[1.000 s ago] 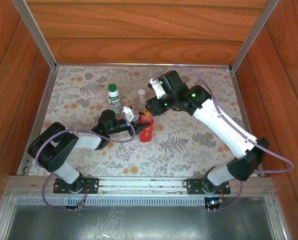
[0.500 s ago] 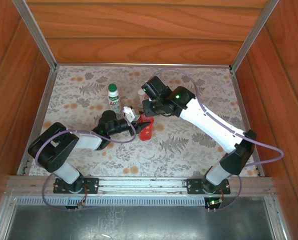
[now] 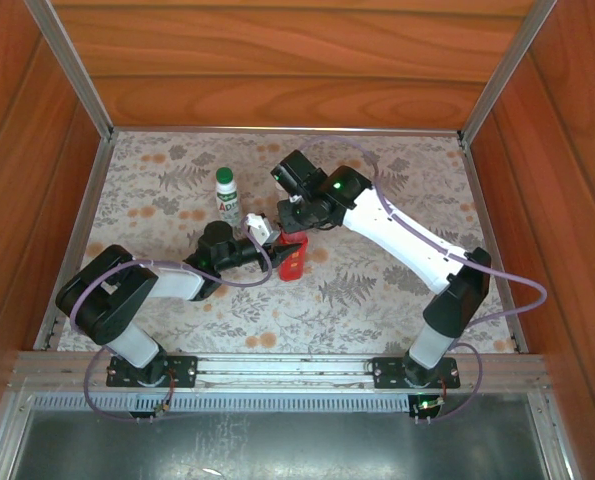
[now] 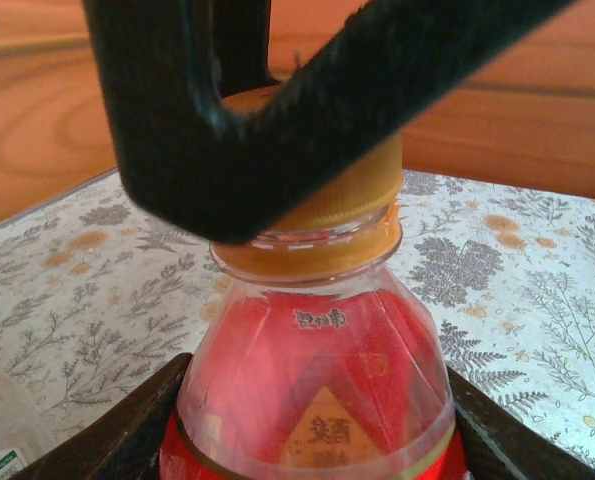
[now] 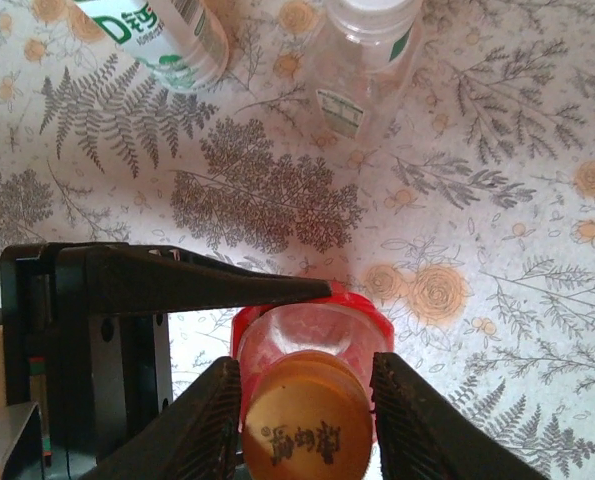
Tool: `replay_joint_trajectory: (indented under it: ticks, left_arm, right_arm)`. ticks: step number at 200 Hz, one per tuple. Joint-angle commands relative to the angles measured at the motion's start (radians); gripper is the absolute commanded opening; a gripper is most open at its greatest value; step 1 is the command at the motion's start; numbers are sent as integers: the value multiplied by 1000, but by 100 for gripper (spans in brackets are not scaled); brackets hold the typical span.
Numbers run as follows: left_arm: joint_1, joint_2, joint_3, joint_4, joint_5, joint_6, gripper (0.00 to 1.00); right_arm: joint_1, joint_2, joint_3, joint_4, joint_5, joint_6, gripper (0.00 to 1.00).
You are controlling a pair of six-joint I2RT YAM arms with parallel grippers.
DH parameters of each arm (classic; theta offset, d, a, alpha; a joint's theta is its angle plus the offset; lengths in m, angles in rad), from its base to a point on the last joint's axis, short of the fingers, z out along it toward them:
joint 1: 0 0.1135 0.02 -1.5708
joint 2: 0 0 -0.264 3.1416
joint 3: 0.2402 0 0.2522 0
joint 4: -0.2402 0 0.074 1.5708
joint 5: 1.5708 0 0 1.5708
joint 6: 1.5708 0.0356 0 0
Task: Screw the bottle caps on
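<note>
On the flowery mat (image 3: 377,290) the red bottle (image 3: 291,262) stands upright. The left pincer (image 4: 317,445) is clenched around its fat lower part, with one dark finger (image 4: 127,435) pressed to each side. Behind the red bottle, a little way off, stand the white bottle (image 3: 228,205) with its green cap (image 3: 224,175) on and the tiny clear bottle (image 5: 362,70) with a white cap (image 5: 377,6). The orange cap (image 5: 305,425) sits on the red bottle's neck, and the right pincer (image 5: 307,385) comes down from above and squeezes it, one finger touching each side.
</note>
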Motion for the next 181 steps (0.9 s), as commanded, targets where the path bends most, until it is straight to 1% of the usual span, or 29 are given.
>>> replay_joint_trajectory:
  ticks: [1,26,53,75,86,98,108,132,159,181]
  left_arm:
    - [-2,10,-24,-73,-26,29,55]
    - [-3,11,-23,-75,-29,30,55]
    - [-3,15,-18,-77,-26,28,55]
    - [-2,13,-21,-78,-21,26,55]
    - [-3,11,-24,-79,-17,26,55]
    - [-3,6,-30,-80,-4,24,55]
    - [-2,1,-33,-81,16,23,55]
    - [-1,-7,-36,-89,88,21,55]
    - [-1,-12,-37,-93,189,13,55]
    - [-1,-12,-36,-95,223,4,55]
  right_arm:
    - [8,14,34,-43,-24,-1,36]
    - [7,9,40,-56,-21,-6,31]
    - [8,-8,25,-49,-35,-34,31]
    - [5,-18,8,-32,-59,-113,31]
    - [3,-30,-6,-14,-82,-183,27]
    - [0,-46,-30,10,-91,-256,20]
    - [-8,-86,-52,34,-122,-325,18]
    - [-52,-123,-80,51,-250,-447,17]
    - [-99,-123,-67,5,-401,-599,17]
    - [-114,-116,-57,-53,-480,-756,17]
